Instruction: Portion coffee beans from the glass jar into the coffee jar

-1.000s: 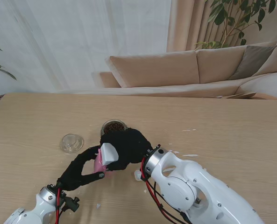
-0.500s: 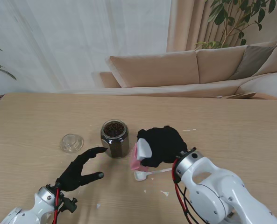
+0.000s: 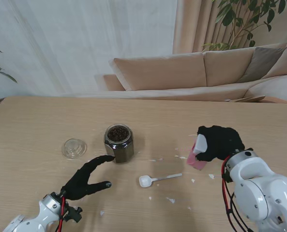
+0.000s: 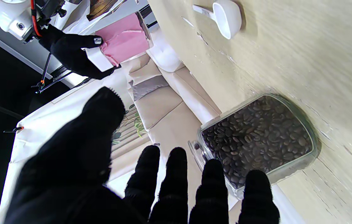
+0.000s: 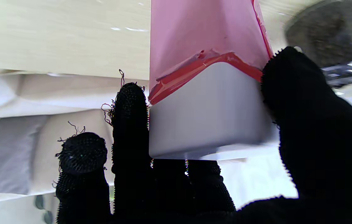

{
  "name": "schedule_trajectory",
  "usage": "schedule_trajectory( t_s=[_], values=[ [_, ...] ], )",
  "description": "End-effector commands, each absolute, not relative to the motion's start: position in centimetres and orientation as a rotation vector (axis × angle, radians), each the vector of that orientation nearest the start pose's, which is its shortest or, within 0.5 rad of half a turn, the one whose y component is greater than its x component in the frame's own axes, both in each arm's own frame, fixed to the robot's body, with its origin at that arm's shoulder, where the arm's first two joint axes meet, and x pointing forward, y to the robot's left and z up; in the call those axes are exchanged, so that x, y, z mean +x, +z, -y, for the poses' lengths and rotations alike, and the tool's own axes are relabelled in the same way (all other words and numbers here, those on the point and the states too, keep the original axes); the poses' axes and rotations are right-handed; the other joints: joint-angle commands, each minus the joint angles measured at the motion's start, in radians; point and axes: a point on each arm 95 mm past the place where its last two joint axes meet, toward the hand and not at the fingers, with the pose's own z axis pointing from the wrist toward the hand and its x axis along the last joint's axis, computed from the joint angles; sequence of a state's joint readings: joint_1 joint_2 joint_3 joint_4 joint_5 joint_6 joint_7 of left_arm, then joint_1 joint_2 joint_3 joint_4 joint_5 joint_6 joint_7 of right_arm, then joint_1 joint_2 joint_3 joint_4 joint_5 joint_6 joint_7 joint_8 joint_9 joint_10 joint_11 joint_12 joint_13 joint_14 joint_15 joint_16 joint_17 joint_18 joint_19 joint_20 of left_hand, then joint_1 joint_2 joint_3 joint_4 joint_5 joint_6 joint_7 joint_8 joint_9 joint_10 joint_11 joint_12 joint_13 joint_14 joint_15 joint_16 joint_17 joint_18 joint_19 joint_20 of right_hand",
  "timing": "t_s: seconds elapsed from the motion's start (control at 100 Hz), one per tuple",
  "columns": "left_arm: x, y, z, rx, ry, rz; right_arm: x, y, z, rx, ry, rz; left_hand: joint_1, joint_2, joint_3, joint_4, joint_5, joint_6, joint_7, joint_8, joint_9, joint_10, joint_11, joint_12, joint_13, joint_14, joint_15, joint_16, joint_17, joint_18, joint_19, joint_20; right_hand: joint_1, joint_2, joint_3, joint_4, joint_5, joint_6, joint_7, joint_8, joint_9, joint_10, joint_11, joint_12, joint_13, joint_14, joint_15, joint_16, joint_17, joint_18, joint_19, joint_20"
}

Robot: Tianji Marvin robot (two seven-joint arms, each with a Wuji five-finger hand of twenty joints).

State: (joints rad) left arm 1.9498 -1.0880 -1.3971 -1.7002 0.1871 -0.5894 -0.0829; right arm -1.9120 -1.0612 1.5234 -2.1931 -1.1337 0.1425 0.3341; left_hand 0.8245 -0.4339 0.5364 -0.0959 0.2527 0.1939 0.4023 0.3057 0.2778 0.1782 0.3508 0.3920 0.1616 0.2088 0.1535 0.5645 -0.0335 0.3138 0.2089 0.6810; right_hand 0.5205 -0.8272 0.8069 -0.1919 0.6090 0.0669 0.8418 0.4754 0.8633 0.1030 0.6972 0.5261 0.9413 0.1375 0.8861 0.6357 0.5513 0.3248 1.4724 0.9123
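Glass jar [image 3: 118, 143] of beans upright mid-bench, lid off. Left hand [image 3: 85, 178] empty, fingers [image 4: 176, 174] spread, tips just beside jar. Right hand [image 3: 219, 141] clamped on pink coffee jar [image 3: 198, 155], well right of it. Scoop [image 3: 158, 179] lies between.

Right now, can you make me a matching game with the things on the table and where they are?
Things:
1. glass jar
2. white scoop
3. pink jar
4. clear lid

Places or states:
A. lying flat, touched by nothing
B. held in the right hand
C. full of coffee beans, uncovered
D. farthest to my left

Pairs: 1-C, 2-A, 3-B, 4-D
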Motion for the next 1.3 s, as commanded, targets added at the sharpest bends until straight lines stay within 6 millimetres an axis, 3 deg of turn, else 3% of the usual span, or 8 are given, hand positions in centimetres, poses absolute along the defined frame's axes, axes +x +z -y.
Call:
schedule_trajectory(
  t_s=[0.0, 0.33, 0.66, 0.85, 0.91, 0.98, 1.03, 1.29],
  values=[
    [28.1, -35.3, -1.3, -1.765, -2.376, -1.195, 32.2, -23.0, 4.5, 1.263, 1.174, -1.471, -0.012, 0.026, -0.013, 0.027, 0.017, -0.038, -0.027, -0.004, -0.022, -0.047, -0.030, -0.007, -0.009, -0.036, -0.021, -0.002, -0.013, -0.037, -0.014, 0.025, 0.226, 0.117, 0.206, 0.059, 0.107, -0.156, 0.148, 0.020, 0.157, -0.084, 0.120, 0.070, 0.033, -0.006, 0.019, 0.018, 0.001, 0.007, 0.031, 0.020],
    [28.3, -35.4, -0.7, -1.768, -2.358, -1.231, 32.1, -27.0, 8.9, 1.380, 0.965, -1.426, -0.011, 0.028, -0.019, 0.028, 0.014, -0.042, -0.037, -0.003, -0.023, -0.051, -0.031, -0.003, -0.007, -0.038, -0.036, 0.005, -0.012, -0.037, -0.015, 0.030, 0.228, 0.122, 0.197, 0.057, 0.107, -0.156, 0.148, 0.022, 0.156, -0.082, 0.120, 0.071, 0.031, -0.006, 0.021, 0.019, 0.000, 0.006, 0.036, 0.023],
    [28.3, -35.5, -0.6, -1.776, -2.350, -1.237, 32.1, -29.4, 10.1, 1.442, 0.930, -1.362, -0.010, 0.030, -0.022, 0.029, 0.016, -0.043, -0.041, 0.001, -0.023, -0.052, -0.032, -0.001, -0.006, -0.038, -0.042, 0.009, -0.011, -0.036, -0.018, 0.033, 0.213, 0.124, 0.191, 0.055, 0.100, -0.156, 0.145, 0.021, 0.150, -0.089, 0.115, 0.065, 0.025, -0.006, 0.012, 0.015, 0.000, 0.005, 0.036, 0.023],
    [28.3, -35.5, -0.6, -1.780, -2.347, -1.231, 32.0, -30.3, 10.3, 1.462, 0.928, -1.343, -0.009, 0.033, -0.023, 0.029, 0.018, -0.044, -0.041, 0.002, -0.022, -0.053, -0.032, 0.000, -0.007, -0.038, -0.043, 0.011, -0.010, -0.035, -0.018, 0.034, 0.144, 0.124, 0.166, 0.053, 0.042, -0.125, 0.106, 0.001, 0.077, -0.085, 0.077, 0.038, -0.030, 0.005, -0.067, -0.021, -0.052, 0.000, 0.000, 0.014],
    [28.3, -35.5, -0.6, -1.781, -2.347, -1.230, 32.0, -30.4, 10.3, 1.466, 0.923, -1.347, -0.008, 0.033, -0.024, 0.029, 0.019, -0.042, -0.041, 0.003, -0.022, -0.052, -0.031, 0.001, -0.006, -0.038, -0.044, 0.011, -0.010, -0.034, -0.018, 0.035, 0.083, 0.139, 0.168, 0.067, 0.040, -0.099, 0.014, 0.040, 0.022, -0.080, 0.083, 0.011, -0.065, 0.009, -0.105, -0.033, -0.081, -0.007, -0.018, 0.016],
    [28.3, -35.5, -0.6, -1.780, -2.347, -1.231, 32.0, -30.5, 10.2, 1.467, 0.916, -1.353, -0.008, 0.034, -0.024, 0.029, 0.018, -0.043, -0.042, 0.003, -0.021, -0.052, -0.031, 0.001, -0.006, -0.038, -0.044, 0.012, -0.010, -0.035, -0.018, 0.035, -0.017, 0.179, 0.155, 0.135, 0.033, -0.052, -0.146, 0.123, -0.054, -0.072, 0.061, -0.030, -0.122, 0.019, -0.164, -0.054, -0.121, -0.010, -0.039, 0.021],
    [28.3, -35.5, -0.6, -1.781, -2.347, -1.229, 32.0, -30.5, 10.1, 1.469, 0.909, -1.360, -0.007, 0.034, -0.024, 0.029, 0.019, -0.043, -0.041, 0.004, -0.021, -0.052, -0.031, 0.001, -0.006, -0.037, -0.044, 0.012, -0.010, -0.034, -0.018, 0.035, -0.068, 0.192, 0.117, 0.139, -0.006, -0.024, -0.212, 0.129, -0.111, -0.055, 0.027, -0.054, -0.174, 0.031, -0.219, -0.077, -0.160, -0.009, -0.063, 0.018],
    [28.4, -35.5, -0.6, -1.783, -2.348, -1.225, 31.8, -30.1, 9.7, 1.499, 0.891, -1.384, -0.007, 0.034, -0.026, 0.029, 0.020, -0.043, -0.041, 0.005, -0.021, -0.051, -0.029, 0.003, -0.006, -0.038, -0.045, 0.013, -0.010, -0.032, -0.018, 0.037, -0.195, 0.259, -0.109, 0.129, -0.183, 0.095, -0.566, -0.066, -0.409, 0.056, -0.187, -0.238, -0.441, 0.100, -0.480, -0.209, -0.379, 0.033, -0.290, -0.038]
  ],
)
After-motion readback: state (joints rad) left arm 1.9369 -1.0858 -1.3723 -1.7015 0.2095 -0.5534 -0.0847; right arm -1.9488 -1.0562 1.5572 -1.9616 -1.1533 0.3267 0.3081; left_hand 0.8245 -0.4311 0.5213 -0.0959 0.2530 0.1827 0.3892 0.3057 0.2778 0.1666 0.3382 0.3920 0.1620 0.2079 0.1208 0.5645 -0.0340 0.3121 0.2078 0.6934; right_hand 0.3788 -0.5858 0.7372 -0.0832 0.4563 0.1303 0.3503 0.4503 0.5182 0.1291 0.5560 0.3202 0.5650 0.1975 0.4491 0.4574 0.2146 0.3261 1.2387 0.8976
